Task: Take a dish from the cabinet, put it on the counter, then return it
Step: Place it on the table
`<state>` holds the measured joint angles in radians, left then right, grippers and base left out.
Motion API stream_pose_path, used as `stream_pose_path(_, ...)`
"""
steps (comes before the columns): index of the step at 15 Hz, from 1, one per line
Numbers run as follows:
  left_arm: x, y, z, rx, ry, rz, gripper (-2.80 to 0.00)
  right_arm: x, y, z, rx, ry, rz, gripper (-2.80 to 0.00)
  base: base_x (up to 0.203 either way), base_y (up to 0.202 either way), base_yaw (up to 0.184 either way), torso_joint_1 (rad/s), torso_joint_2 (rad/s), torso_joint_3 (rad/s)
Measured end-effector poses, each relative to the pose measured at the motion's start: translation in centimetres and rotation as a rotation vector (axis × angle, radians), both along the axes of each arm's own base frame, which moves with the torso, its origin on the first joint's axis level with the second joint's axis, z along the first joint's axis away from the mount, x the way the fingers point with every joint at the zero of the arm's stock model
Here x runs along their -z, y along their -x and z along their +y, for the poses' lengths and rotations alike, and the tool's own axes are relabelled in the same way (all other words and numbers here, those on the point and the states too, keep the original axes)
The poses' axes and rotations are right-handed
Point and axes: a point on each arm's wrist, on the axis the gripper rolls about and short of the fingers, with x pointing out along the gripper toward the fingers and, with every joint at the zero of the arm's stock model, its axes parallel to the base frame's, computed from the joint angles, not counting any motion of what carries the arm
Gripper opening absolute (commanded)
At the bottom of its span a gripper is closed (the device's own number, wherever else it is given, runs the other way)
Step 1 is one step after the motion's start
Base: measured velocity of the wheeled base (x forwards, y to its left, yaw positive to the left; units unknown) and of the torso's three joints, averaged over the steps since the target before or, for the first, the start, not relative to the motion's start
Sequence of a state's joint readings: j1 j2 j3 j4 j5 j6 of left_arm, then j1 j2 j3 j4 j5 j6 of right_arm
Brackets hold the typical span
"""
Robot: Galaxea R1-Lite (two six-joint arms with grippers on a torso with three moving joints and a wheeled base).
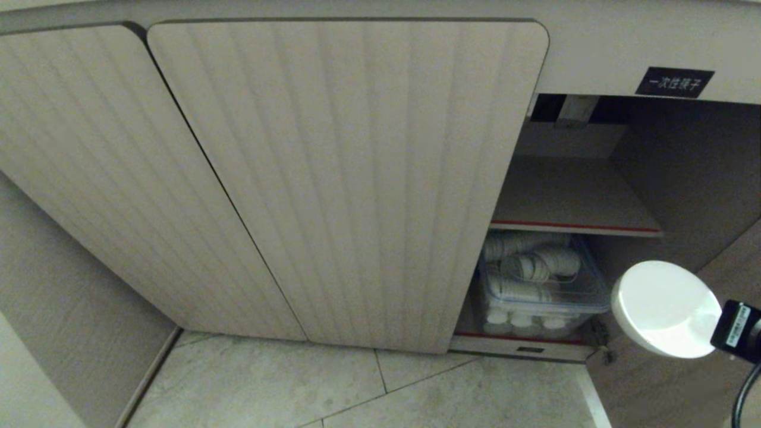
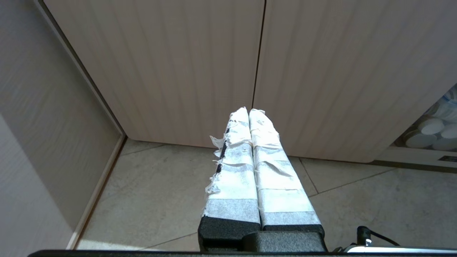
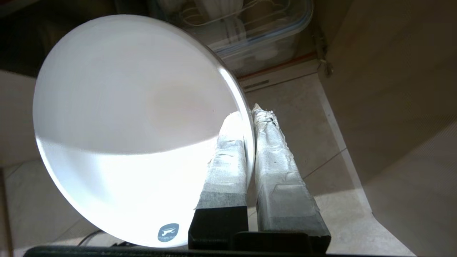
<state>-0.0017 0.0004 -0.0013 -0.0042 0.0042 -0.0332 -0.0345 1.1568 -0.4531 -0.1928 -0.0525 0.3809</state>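
Clear bin [image 1: 585, 291] w/ white cups [image 1: 538, 266] in cabinet [image 1: 357, 178].

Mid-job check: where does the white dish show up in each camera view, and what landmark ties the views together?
Head view: the dish sits at the lower right, before the open cabinet, held by the right gripper.
Left wrist view: not in it; only the left gripper, shut, facing closed doors.
Right wrist view: the dish fills the left and centre, rim pinched between the fingers.
Shared landmark: the clear bin of white cups.
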Motion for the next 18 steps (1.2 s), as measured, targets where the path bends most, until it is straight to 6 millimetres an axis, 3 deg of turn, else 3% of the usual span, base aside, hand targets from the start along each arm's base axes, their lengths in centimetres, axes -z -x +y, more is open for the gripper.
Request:
stream_pose_path(6,0.0,0.0,0.0,0.000,0.000,0.000,-2.80,1.7,3.1,0.4,-0.163,0.045,0.012,-2.80,0.000,0.000,0.000,0.000,0.00,0.000)
stream_pose_path(11,0.0,0.0,0.0,0.000,0.000,0.001,-2.80,2.6,5.2,0.5,-0.189,0.044,0.074,-2.80,0.000,0.000,0.000,0.000,0.00,0.000)
stream_pose_path(18,0.0,0.0,0.0,0.000,0.000,0.000,-2.80,3.0,6.2,0.8,-0.284,0.053,0.105,-2.80,0.000,0.000,0.000,0.000,0.00,0.000)
